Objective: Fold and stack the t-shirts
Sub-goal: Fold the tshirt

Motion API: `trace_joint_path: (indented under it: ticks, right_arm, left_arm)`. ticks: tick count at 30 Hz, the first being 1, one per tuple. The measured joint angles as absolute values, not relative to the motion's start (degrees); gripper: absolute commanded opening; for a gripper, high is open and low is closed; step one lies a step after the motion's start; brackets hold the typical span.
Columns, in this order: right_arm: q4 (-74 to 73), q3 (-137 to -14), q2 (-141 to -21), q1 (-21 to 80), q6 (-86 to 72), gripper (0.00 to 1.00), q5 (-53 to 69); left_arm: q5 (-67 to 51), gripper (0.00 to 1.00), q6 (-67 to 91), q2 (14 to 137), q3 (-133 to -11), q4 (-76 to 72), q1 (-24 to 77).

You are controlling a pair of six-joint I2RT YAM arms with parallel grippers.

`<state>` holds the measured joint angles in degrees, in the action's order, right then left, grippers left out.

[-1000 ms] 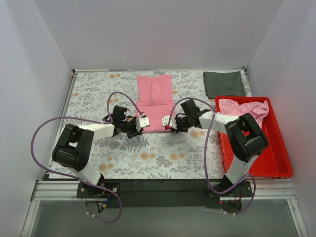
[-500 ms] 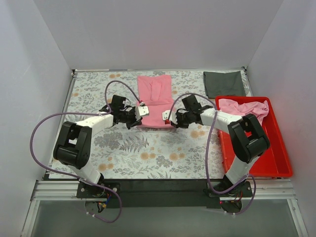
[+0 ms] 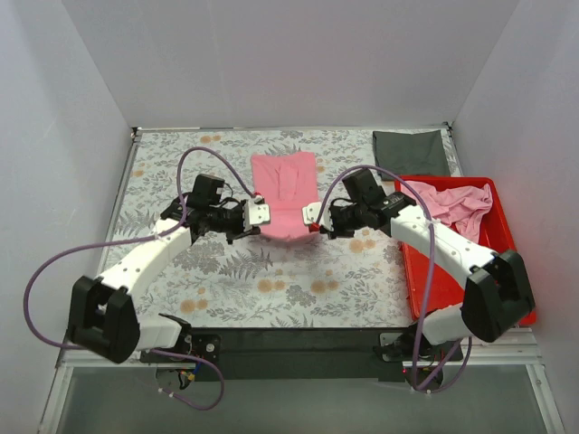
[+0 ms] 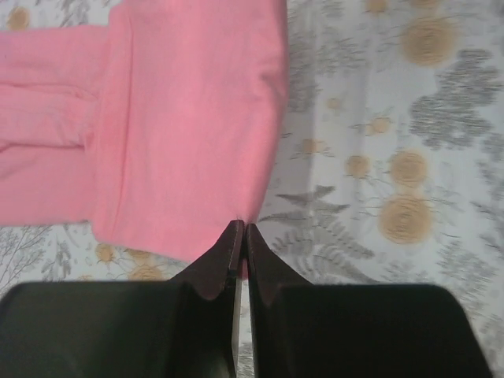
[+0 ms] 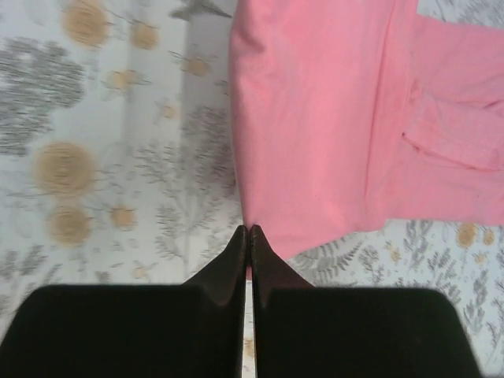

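A light-pink t-shirt (image 3: pixel 285 193) lies folded into a long strip at the middle back of the table, its near end lifted. My left gripper (image 3: pixel 260 217) is shut on the shirt's near-left corner; in the left wrist view the pink fabric (image 4: pixel 181 134) runs into the closed tips of that gripper (image 4: pixel 242 228). My right gripper (image 3: pixel 309 215) is shut on the near-right corner, and the right wrist view shows the cloth (image 5: pixel 315 134) pinched at its tips (image 5: pixel 249 231). Another pink t-shirt (image 3: pixel 450 202) lies crumpled in the red bin (image 3: pixel 507 303).
A folded dark grey cloth (image 3: pixel 411 152) lies at the back right, beside the red bin. The table carries a floral-patterned cover (image 3: pixel 271 280). White walls close in the left, back and right sides.
Both grippers closed on the shirt's near corners and have lifted them up and toward the back. The shirt's near end has come off the table.
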<state>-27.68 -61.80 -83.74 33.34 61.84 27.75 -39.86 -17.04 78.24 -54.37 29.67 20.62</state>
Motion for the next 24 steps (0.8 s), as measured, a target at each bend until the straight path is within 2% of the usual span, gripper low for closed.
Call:
trace_joint_path:
  ticks: [5,11,18,24]
  right_arm:
    - [-36.67,-58.19,-72.38,40.10,59.57,0.01,29.82]
    - [-43.79,-57.65,-61.80,44.05,55.57,0.01,31.48]
    - [-46.37,-62.39,-69.41,42.54,56.97,0.01,31.05]
    - [-46.57,-66.46,-78.13,37.52,61.60,0.01,31.57]
  left_arm:
    - [-44.01,0.00,-16.84,64.90,-52.53,41.04,26.24]
    - [-46.48,0.00,-13.17,57.63,-53.56,52.69,26.94]
    - [-43.64,0.00,-11.16,61.69,-56.62,53.23,25.61]
    - [-43.68,0.00,-13.61,70.30,-59.20,52.21,20.34]
